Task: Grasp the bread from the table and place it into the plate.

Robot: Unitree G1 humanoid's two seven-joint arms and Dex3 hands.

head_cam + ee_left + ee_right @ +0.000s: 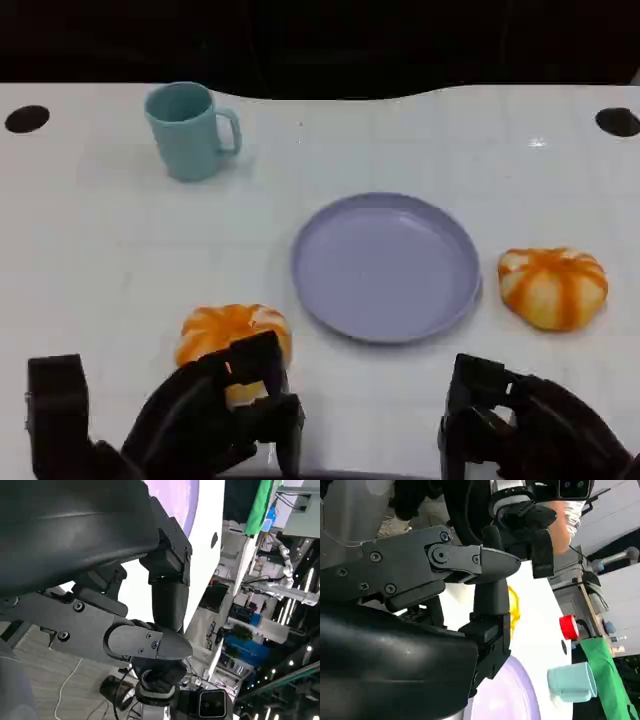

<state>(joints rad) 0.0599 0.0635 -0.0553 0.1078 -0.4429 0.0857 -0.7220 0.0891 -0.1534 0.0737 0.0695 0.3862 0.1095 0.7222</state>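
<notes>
We see left hand [215, 415] at near table edge, fingers nearly closed, in front of orange-and-white bread [232, 335], not touching it; bread is on white table [100, 260]. Purple plate [385, 265] lies beyond and to right of this hand, apart from bread. Right hand [520, 425] sits low at near edge, fingers nearly closed, holding nothing. Second bread [553, 286] lies just beyond right hand, beside plate. Teal mug [188, 130] stands far beyond left hand.
</notes>
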